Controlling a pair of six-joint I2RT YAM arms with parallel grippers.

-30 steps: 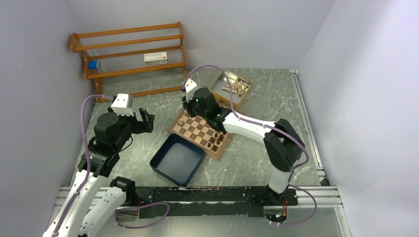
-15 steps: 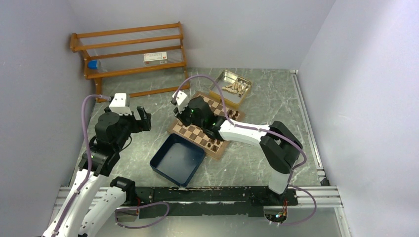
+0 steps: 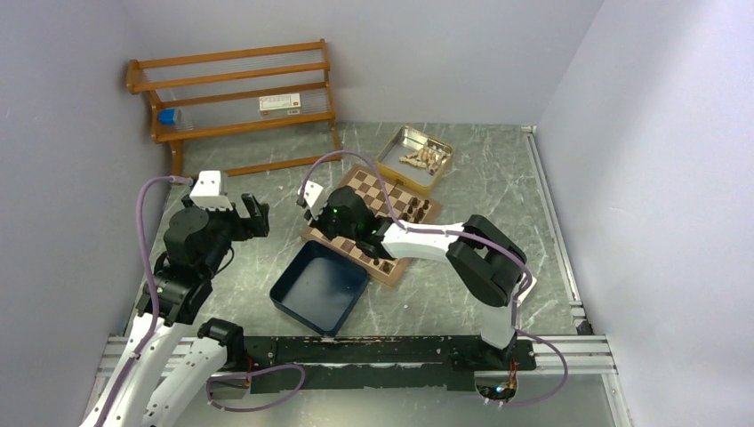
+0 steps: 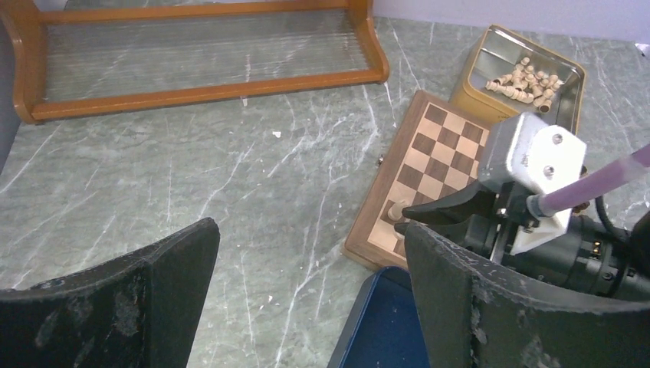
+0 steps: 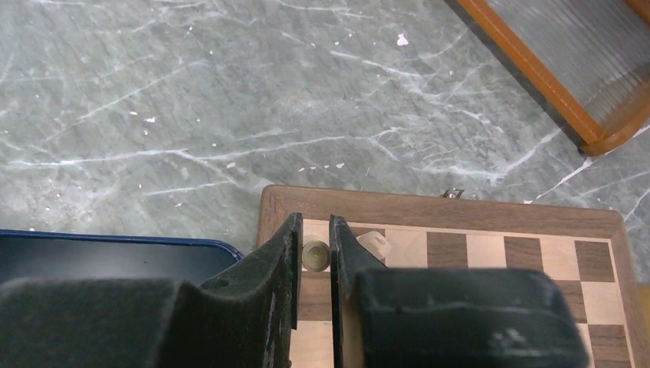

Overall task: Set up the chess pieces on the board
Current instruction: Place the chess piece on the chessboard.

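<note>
Your right claw [image 5: 313, 239] is clamped on 1 light tan piece [image 5: 315, 255] over the corner square of the board [image 3: 366, 189], the corner nearest the blue tray [image 3: 320, 286]. Whether that piece touches the square, you cannot tell. A 2nd light piece [image 5: 373, 245] sits just beside it on the next square. Dark pieces [image 3: 384, 263] stand along the board's right edge. More light pieces [image 3: 422, 160] lie in the metal tin [image 3: 402, 140] beyond the board. Your left claw [image 4: 310, 241] hangs wide open and holds nothing, above the bare counter [image 3: 267, 182] and well apart from the board.
</note>
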